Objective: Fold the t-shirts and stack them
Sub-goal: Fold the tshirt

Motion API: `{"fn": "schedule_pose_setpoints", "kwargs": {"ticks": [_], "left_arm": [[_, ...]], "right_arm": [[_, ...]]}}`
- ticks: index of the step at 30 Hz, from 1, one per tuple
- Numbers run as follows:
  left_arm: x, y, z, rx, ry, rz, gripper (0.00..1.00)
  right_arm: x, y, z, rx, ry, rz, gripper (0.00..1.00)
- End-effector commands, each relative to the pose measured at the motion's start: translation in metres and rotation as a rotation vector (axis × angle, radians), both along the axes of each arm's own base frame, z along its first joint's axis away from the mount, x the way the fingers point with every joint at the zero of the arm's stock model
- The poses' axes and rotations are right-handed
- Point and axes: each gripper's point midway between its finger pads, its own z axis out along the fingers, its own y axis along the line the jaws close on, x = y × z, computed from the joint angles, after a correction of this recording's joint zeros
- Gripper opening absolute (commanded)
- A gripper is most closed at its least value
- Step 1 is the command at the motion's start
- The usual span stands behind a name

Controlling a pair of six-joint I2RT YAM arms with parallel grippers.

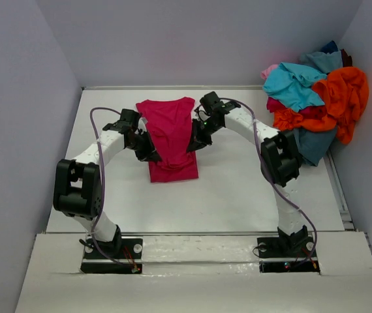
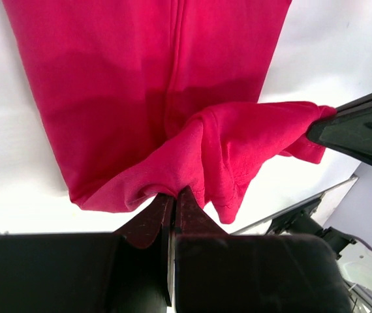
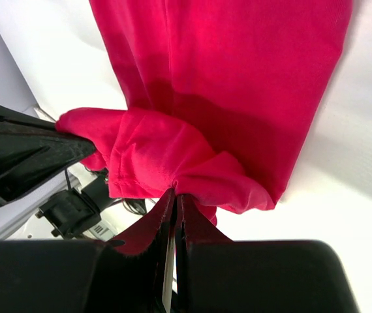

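Crimson t-shirt (image 1: 170, 140), on the desk (image 1: 238, 195), narrowed lengthwise: edges are pinched by left hand (image 2: 173, 195) and right hand (image 3: 174, 194) (both clamped on cloth). Folding is judged underway; a matched carry is needed next

One crimson t-shirt (image 1: 171, 138) lay lengthwise on the white table (image 1: 238, 195), folded narrow, with its wider end toward the far wall. The left gripper (image 1: 149, 151) stood at the shirt's left edge and the right gripper (image 1: 194, 142) at its right edge, both about midway along the cloth. A loose heap of t-shirts (image 1: 316, 104) in turquoise, orange, pink and dark blue sat in the far right corner, well apart.
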Motion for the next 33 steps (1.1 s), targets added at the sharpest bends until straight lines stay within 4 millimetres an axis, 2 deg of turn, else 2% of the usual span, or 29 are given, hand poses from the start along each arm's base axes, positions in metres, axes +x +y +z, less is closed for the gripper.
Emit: {"fn": "schedule_pose_setpoints", "kwargs": {"ticks": [1, 8, 12, 20, 25, 33], "left_arm": [[0.023, 0.008, 0.013, 0.009, -0.055, 0.013, 0.06], [0.042, 0.017, 0.014, 0.019, -0.060, 0.042, 0.06], [0.051, 0.020, 0.011, 0.023, -0.057, 0.048, 0.06], [0.062, 0.018, 0.000, 0.026, -0.040, 0.051, 0.06], [0.070, 0.017, -0.004, 0.026, -0.035, 0.052, 0.06], [0.091, 0.017, -0.002, 0.040, -0.052, 0.063, 0.06]], "right_arm": [[0.017, -0.003, 0.016, 0.028, -0.031, -0.001, 0.07], [0.033, -0.005, 0.016, 0.025, -0.034, -0.008, 0.07], [0.038, -0.002, 0.006, 0.026, -0.016, 0.001, 0.07], [0.055, -0.003, -0.004, 0.031, -0.011, -0.008, 0.07], [0.059, 0.000, -0.009, 0.036, -0.007, -0.006, 0.07], [0.078, -0.007, -0.013, 0.040, -0.029, -0.022, 0.07]]}}
